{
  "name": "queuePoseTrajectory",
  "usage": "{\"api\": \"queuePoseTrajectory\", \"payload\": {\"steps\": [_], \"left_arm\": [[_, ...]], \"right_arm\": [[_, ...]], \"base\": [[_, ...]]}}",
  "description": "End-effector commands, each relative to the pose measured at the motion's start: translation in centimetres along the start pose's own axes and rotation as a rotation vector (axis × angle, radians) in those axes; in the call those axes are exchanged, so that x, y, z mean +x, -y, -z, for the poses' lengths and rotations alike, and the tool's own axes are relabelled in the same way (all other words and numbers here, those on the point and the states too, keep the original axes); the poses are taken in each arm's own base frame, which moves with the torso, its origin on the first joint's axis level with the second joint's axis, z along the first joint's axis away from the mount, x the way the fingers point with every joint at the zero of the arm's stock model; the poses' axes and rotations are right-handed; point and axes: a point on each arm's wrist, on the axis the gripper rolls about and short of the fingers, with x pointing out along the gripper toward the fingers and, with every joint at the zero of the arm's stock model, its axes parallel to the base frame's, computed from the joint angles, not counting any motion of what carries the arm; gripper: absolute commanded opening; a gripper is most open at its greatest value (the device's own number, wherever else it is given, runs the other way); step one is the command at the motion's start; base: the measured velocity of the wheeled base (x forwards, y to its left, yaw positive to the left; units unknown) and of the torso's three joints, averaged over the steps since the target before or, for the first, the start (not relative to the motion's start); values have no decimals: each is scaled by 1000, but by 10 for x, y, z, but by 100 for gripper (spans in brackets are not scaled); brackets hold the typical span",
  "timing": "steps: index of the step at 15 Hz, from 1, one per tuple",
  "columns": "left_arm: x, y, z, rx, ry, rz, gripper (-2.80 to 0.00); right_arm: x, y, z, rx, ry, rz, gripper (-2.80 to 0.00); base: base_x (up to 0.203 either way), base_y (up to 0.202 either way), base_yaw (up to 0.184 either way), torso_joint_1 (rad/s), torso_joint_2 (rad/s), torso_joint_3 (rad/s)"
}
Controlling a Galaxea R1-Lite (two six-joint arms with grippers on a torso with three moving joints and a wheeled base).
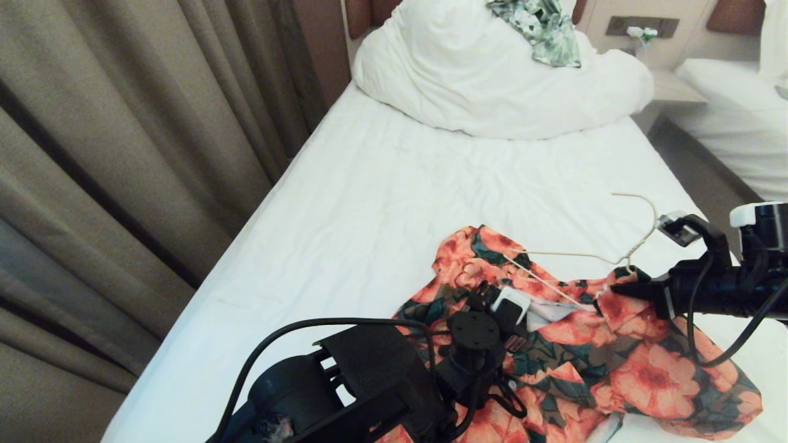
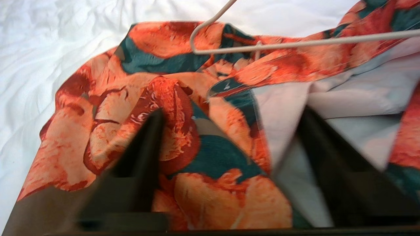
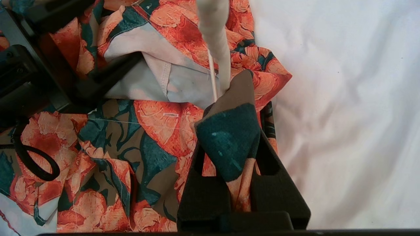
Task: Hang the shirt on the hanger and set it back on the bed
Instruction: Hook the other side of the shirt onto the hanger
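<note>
The flowered shirt (image 1: 640, 369) lies crumpled on the white bed (image 1: 369, 215) at the near right. The cream wire hanger (image 1: 572, 254) rests on its collar end, hook pointing up the bed. One hanger arm runs into the shirt's open neck (image 2: 295, 42). My right gripper (image 1: 615, 289) comes in from the right and is shut on a fold of shirt fabric (image 3: 229, 137) right beside the hanger's neck (image 3: 215, 39). My left gripper (image 2: 229, 131) hovers low over the collar area, open, with its fingers (image 2: 151, 137) straddling a strip of shirt front and pale lining.
A bunched white duvet (image 1: 492, 80) with a green leaf-print garment (image 1: 542, 27) lies at the head of the bed. Beige curtains (image 1: 123, 154) hang along the left. A second white bed (image 1: 739, 123) stands across a narrow aisle on the right.
</note>
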Motion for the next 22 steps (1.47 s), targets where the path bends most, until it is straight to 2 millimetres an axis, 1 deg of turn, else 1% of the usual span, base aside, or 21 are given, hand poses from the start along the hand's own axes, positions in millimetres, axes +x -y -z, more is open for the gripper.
{"api": "queuePoseTrajectory", "payload": {"steps": [1, 4, 7, 8, 10, 13, 15, 16, 18, 19, 21, 22], "left_arm": [[1, -1, 0, -1, 6, -7, -280], [1, -1, 0, 0, 5, -8, -280], [2, -1, 7, 25, -5, -9, -280], [2, -1, 6, 26, 1, -11, -280], [1, -5, -9, 10, 39, -25, -280], [-2, -16, -43, -13, 90, -49, -280], [-3, -24, -62, -14, 98, -63, -280], [-3, -27, -68, -8, 82, -68, -280], [-4, -29, -70, -2, 63, -79, -280], [-3, -31, -69, 1, 59, -84, -280], [0, -38, -69, 6, 45, -105, -280], [2, -47, -69, 12, 26, -117, -280]], "right_arm": [[0, -1, -1, -6, 4, -4, -280], [-1, -1, -1, -7, 6, -4, -280], [-5, -4, -5, -17, 20, -6, -280], [-6, -5, -7, -20, 27, -6, -280], [-13, -8, -13, -26, 54, -6, -280], [-21, -16, -21, -28, 88, -19, -280], [-27, -25, -28, -45, 110, -44, -280], [-32, -32, -35, -43, 117, -63, -280], [-42, -48, -46, -38, 128, -128, -280], [-43, -52, -49, -41, 126, -149, -280], [-43, -53, -50, -35, 115, -174, -280], [-41, -53, -49, -27, 108, -215, -280]], "base": [[0, 0, 0, 0, 0, 0], [0, 0, 0, 0, 0, 0], [0, 0, 0, 0, 0, 0], [0, 0, 0, 0, 0, 0], [0, 0, 0, 0, 0, 0], [0, 0, 0, 0, 0, 0], [0, 0, 0, 0, 0, 0], [0, 0, 0, 0, 0, 0], [0, 0, 0, 0, 0, 0], [0, 0, 0, 0, 0, 0], [0, 0, 0, 0, 0, 0], [0, 0, 0, 0, 0, 0]]}}
